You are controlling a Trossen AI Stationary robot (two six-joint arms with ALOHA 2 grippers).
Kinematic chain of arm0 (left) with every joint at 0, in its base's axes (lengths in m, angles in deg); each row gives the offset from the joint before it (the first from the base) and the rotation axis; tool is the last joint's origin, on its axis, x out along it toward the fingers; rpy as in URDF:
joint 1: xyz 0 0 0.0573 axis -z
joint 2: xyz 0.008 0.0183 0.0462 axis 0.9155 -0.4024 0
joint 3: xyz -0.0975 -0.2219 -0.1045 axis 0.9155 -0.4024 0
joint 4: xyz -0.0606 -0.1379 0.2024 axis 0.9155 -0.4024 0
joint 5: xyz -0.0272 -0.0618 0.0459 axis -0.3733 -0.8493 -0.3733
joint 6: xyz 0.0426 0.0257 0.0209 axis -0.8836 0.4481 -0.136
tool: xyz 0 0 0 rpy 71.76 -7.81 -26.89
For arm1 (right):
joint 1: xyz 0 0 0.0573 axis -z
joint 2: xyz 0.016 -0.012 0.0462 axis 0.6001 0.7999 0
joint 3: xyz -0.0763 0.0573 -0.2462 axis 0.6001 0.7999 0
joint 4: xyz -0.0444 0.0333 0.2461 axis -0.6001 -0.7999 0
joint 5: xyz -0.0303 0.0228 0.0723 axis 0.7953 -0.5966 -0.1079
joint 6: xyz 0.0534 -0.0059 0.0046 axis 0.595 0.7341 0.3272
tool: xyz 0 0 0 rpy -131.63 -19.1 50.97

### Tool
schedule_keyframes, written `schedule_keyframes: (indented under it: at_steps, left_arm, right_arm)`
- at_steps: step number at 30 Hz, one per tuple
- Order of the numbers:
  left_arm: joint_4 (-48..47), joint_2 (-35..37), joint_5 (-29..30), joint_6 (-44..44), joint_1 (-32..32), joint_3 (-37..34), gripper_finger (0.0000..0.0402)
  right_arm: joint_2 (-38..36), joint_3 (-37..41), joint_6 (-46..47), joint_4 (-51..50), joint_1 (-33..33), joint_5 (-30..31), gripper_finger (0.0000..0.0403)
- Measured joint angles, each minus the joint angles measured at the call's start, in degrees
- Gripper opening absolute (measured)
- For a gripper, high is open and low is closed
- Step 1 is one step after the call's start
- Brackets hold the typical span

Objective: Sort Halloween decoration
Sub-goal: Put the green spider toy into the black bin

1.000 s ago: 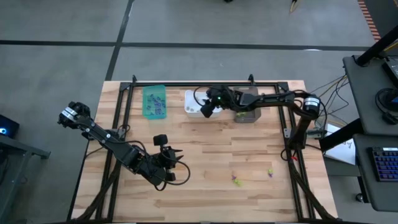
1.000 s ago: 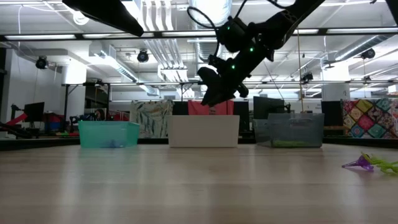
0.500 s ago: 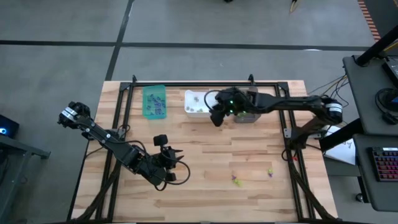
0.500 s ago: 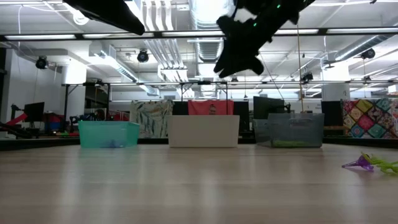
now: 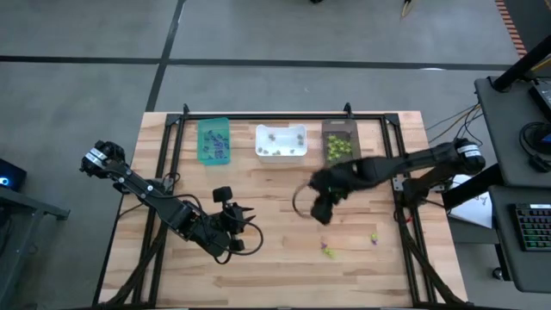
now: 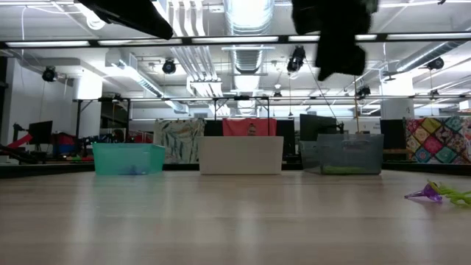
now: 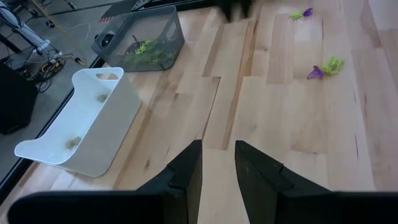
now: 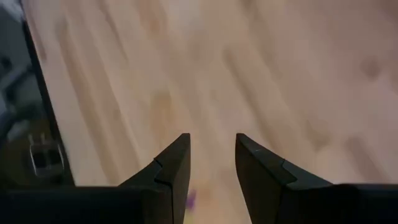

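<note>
Along the far edge of the wooden table (image 5: 284,267) we note three bins in a row: a teal bin (image 5: 213,140) with purple pieces inside, a white bin (image 5: 281,142) with a few pale greyish pieces, and a dark brown bin (image 5: 340,144) with lime-green pieces. From the low view the same order reads teal (image 6: 128,158), white (image 6: 241,155), dark (image 6: 341,153).

We see the right gripper (image 5: 321,209) raised above the middle of the table, well in front of the bins; in the low view it shows as a dark mass near the top of the picture (image 6: 340,40). Its wrist camera shows its fingers (image 8: 173,168) parted by a narrow gap with nothing between them, over bare wood.

We see the left gripper (image 5: 244,231) at the near left of the table, well apart from the bins. Its fingers (image 7: 185,177) likewise stand a narrow gap apart and empty.

Unsorted Halloween decoration remains on the near right of the table: a purple-and-green trinket (image 5: 327,251) and, further right, a second small green-and-purple trinket (image 5: 374,236). The left wrist view shows both (image 7: 324,67), (image 7: 301,14). From table height we see the purple and green pieces at the right edge (image 6: 434,193).
</note>
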Motion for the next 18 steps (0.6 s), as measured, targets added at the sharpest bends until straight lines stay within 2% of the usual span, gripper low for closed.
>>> schedule_keyframes:
  at_steps: [6,18]
  left_arm:
    - [0.36,0.00,0.00,0.53,0.00,0.00,0.0078]
    - [1.00,0.00,0.00,0.98,0.00,0.00,0.0078]
  right_arm:
    - [0.65,0.26,8.72,-6.64,-9.58,0.11,0.0114]
    - [0.56,7.13,28.46,-7.57,-21.97,1.54,0.0114]
